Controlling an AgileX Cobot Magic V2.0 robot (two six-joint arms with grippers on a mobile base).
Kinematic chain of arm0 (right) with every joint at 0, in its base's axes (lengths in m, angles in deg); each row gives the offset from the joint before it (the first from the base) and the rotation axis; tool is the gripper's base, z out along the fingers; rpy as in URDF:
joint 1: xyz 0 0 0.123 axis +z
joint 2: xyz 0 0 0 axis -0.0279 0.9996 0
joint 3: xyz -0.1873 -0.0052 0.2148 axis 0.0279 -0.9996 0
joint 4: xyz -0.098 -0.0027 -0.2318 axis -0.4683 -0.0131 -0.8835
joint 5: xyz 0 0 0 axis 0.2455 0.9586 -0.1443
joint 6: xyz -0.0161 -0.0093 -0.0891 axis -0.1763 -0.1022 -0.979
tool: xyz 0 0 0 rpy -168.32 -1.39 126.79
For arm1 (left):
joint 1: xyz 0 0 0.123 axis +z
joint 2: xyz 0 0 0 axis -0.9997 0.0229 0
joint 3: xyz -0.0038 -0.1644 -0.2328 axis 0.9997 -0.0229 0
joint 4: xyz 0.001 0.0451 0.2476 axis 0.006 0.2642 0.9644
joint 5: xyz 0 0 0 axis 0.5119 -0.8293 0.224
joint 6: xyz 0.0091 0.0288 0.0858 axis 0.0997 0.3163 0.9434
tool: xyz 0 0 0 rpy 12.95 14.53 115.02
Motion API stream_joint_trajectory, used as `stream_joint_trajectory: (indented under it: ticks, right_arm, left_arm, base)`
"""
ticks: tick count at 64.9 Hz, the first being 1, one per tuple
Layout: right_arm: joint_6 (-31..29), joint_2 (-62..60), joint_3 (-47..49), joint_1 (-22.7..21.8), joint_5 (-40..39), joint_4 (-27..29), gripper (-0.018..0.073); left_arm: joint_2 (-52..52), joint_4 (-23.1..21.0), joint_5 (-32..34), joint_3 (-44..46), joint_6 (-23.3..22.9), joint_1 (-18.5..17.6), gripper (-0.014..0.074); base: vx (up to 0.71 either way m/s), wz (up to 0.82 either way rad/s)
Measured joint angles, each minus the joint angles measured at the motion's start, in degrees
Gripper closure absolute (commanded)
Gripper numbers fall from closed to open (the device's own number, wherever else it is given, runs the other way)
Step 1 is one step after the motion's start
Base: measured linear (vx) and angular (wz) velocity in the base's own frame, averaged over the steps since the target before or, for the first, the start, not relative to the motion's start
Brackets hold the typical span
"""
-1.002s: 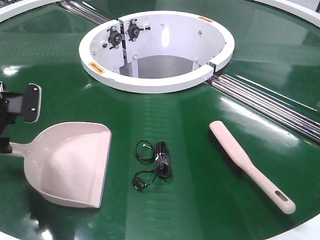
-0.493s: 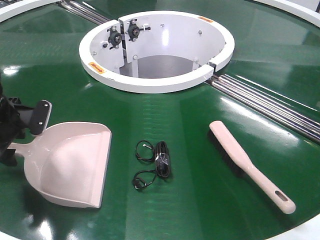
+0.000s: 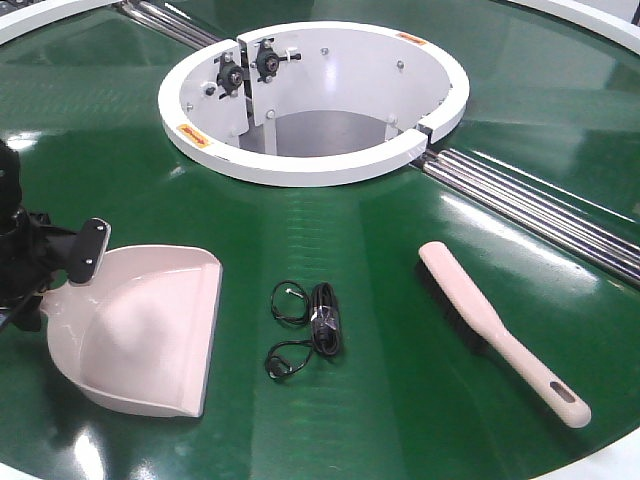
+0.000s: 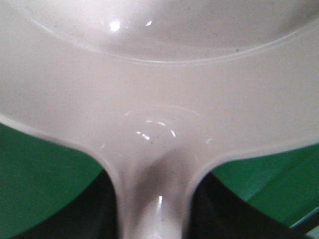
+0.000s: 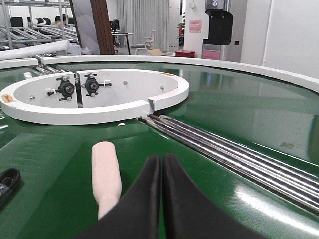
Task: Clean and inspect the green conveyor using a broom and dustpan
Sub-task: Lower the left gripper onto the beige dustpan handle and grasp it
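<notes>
– Slick green conveyor (image 3: pixel 380 400); left gripper (image 3: pixel 60 262) straddles the handle of the dustpan (image 3: pixel 140 340) lying on it, can't tell if clamped, right gripper (image 5: pixel 162 164) pressed together beside the broom (image 5: pixel 106 174).
– Weak grip, dustpan probably twists.

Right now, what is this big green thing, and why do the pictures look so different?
It is a green conveyor that a robot with two arms is meant to clean. One camera looks from the front; one sits on each wrist. On the belt lie a dustpan, a broom and a black cable. The left gripper is at the dustpan's handle; its camera sees the pan up close, too blurred to show a grip. The right gripper is shut, holding nothing, near the broom.
</notes>
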Motion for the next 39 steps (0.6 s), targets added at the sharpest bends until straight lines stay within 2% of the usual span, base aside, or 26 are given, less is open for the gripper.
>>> stream_joint_trajectory:
  ticks: [5,19,39]
  right_arm:
    - [0.0,0.0,0.0,0.0,0.0,0.0,0.0568]
    - [0.0,0.0,0.0,0.0,0.0,0.0,0.0568]
    - [0.0,0.0,0.0,0.0,0.0,0.0,0.0568]
  left_arm:
    - [-0.6,0.0,-0.4,0.0,0.0,0.0,0.0606]
    - [-4.5,0.3,-1.9,0.0,-0.2,-0.7,0.0604]
    - [-4.8,2.3,-3.9,0.1,-3.8,-5.3,0.0604]
  base:
    - [0.00,0.00]
    - [0.00,0.00]
    - [0.00,0.00]
